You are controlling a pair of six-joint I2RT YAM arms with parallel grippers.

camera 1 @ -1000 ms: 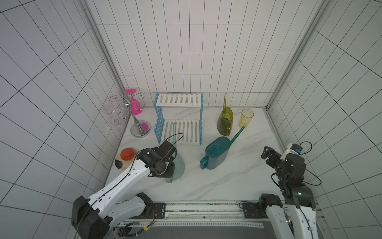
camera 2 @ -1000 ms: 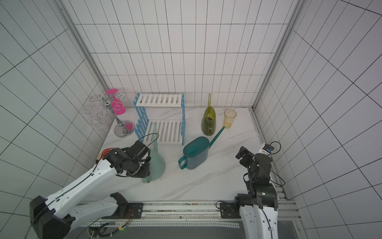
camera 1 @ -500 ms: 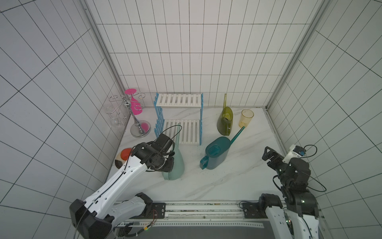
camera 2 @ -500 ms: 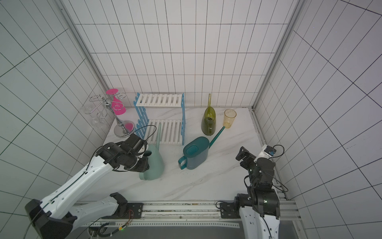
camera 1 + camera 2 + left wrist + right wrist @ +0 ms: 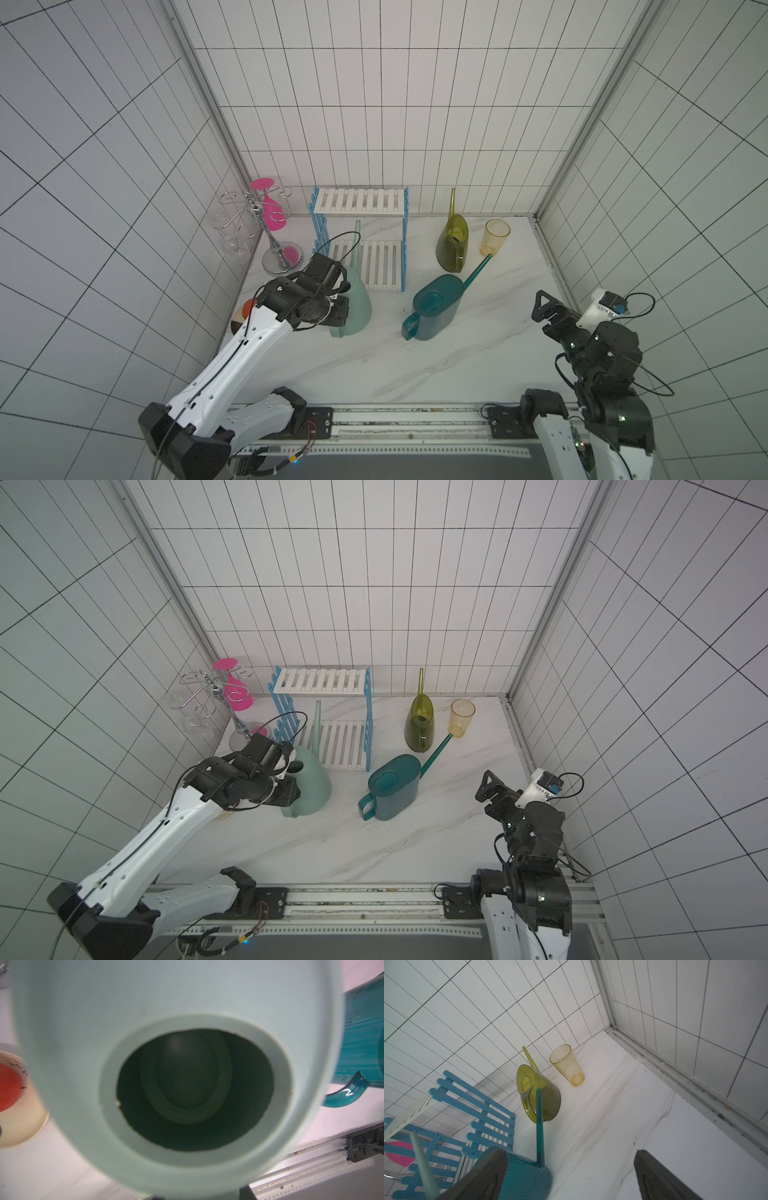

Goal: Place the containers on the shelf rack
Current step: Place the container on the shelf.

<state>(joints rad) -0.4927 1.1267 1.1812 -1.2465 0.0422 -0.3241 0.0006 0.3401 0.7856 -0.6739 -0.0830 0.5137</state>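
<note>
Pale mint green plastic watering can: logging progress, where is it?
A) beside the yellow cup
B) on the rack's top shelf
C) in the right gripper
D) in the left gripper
D: the left gripper is shut on the pale mint green plastic watering can.

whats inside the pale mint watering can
In the left wrist view the pale mint watering can looks empty: only its dark inner wall and ringed bottom show. The spout's inside and the space behind the rim are covered.

Shelf rack (image 5: 359, 200) stands between glass stand (image 5: 281, 261) and cup (image 5: 494, 237).
</note>
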